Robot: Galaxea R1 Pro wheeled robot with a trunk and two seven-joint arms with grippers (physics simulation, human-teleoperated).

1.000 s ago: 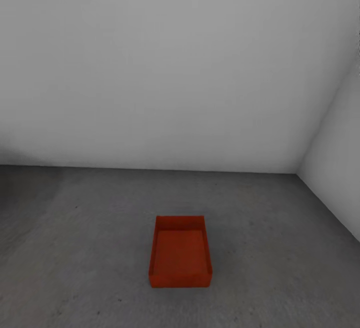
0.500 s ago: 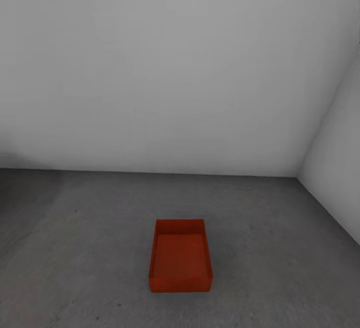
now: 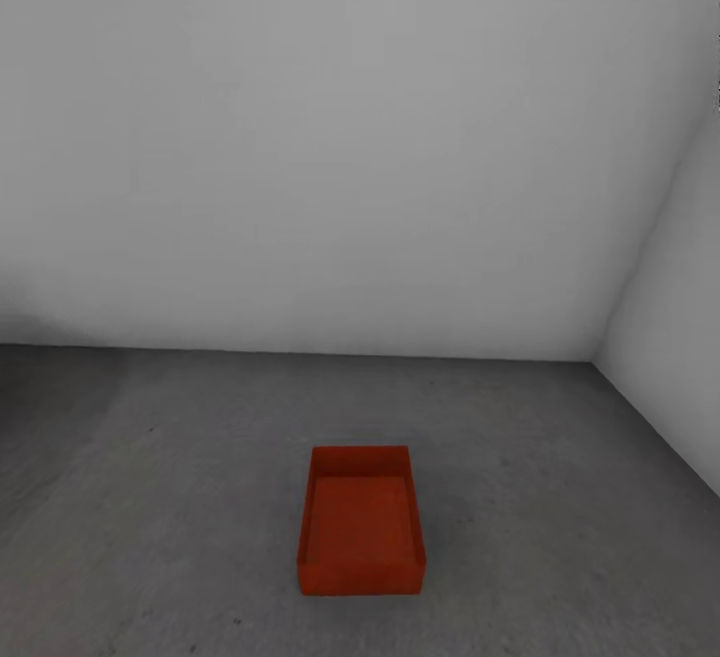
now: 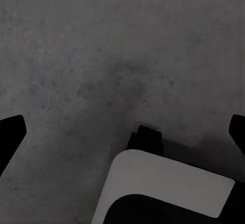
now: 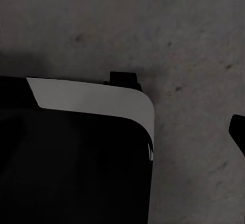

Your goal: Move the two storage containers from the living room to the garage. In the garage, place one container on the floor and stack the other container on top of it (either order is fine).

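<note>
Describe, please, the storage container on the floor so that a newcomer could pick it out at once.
Start at the corner where the two pale grey walls meet, then look down across the dark grey floor toward the viewer. There sits the storage container, an open-topped rectangular bin, empty inside. Its red-orange colour sets it apart from the grey all around it.

No text, label, brand, number or sign can be read anywhere. The red-orange storage container (image 3: 361, 522) has plain, unmarked walls, the dark grey floor (image 3: 150, 497) carries only faint specks, and the pale grey walls (image 3: 330, 137) are bare.
</note>
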